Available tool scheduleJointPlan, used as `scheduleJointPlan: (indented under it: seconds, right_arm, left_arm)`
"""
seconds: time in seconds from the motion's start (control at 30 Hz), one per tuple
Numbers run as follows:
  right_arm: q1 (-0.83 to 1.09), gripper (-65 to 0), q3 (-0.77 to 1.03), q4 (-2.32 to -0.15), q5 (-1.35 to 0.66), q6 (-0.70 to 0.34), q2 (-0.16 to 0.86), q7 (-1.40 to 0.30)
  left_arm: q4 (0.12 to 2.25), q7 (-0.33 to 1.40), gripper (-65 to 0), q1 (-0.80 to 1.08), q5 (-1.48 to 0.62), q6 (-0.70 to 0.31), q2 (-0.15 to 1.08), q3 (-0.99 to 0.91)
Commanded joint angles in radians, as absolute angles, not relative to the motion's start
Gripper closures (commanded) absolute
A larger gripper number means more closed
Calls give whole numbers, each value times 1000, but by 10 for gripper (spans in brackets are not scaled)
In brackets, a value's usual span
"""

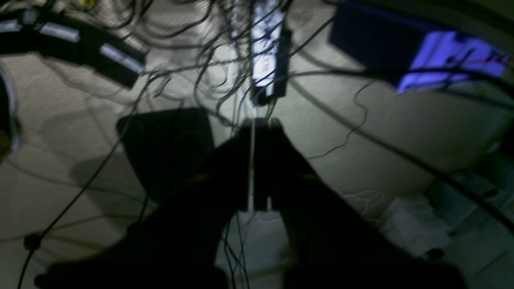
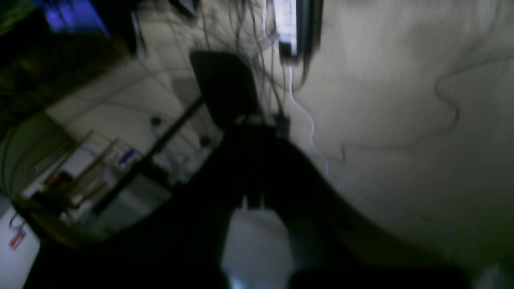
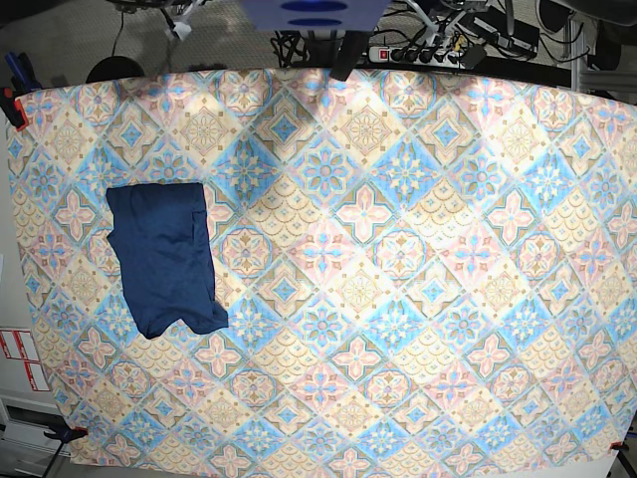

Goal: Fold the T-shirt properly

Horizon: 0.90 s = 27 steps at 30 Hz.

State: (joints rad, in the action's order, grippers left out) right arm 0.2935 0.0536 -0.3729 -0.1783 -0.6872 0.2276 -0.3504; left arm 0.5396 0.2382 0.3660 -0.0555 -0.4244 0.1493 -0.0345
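**Desk:** Where is the T-shirt (image 3: 166, 257) in the overhead frame?

**Photographer:** At about nine o'clock on the table, well in from the centre and near the left edge. The dark navy garment lies flat as a compact, roughly rectangular bundle on the pastel tile-patterned tablecloth (image 3: 398, 259). Its top edge is straight; its lower edge is uneven, with a flap jutting toward five o'clock. Nothing touches it.

**Desk:** And the arms?

**Photographer:** Neither shows over the cloth in the base view. At twelve o'clock, beyond the table's far edge, there is a blue-and-white housing (image 3: 314, 12), and toward one o'clock a power strip (image 3: 423, 52) with cables.

**Desk:** The left gripper (image 1: 259, 122)?

**Photographer:** In its wrist view the two dark fingers (image 1: 225, 168) run up to twelve o'clock and meet at the tips, with only a thin sliver of light between them. Closed, holding nothing. Behind it: a pale floor, a tangle of black cables (image 1: 192, 60), a lit power strip (image 1: 266, 48) at twelve o'clock and a blue box (image 1: 441, 56) at two o'clock.

**Desk:** The right gripper (image 2: 257, 120)?

**Photographer:** Blurred and dark, but its fingers also come together at the tips, pinched closed and empty. A dark panel (image 2: 225, 86) sits at eleven o'clock behind it, and shelving clutter (image 2: 76, 176) at eight o'clock.
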Motion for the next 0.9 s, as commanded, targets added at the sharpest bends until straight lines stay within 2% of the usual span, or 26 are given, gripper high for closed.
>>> scheduleJointPlan:
  seconds: [0.0, 0.1, 0.3, 0.37, 0.57, 0.77, 0.87]
  right_arm:
    - [291, 0, 28, -363, -179, -698, 242, -331]
    - [271, 0, -54, -351, -179, -619, 240, -282]
    - [231, 0, -185, -349, -179, -496, 237, -223]
    - [219, 0, -211, -348, -179, -456, 206, -211]
    - [180, 0, -223, -268, -179, -357, 162, -177]
    - [179, 0, -217, -252, -182, -197, 96, -153]
    - [179, 0, -214, -252, -186, -179, 45, -153]
  left_arm:
    - [513, 213, 0, 360, -54, -432, 143, -10]
    - [418, 145, 0, 312, -54, -418, 133, 25]
    - [340, 94, 0, 259, -54, -291, 104, 99]
    - [337, 94, 0, 252, -61, -268, 104, 114]
    - [334, 94, 0, 231, -56, -191, 77, 116]
    - [332, 94, 0, 206, -56, -154, 58, 117]
    - [332, 94, 0, 206, -54, -154, 58, 117]
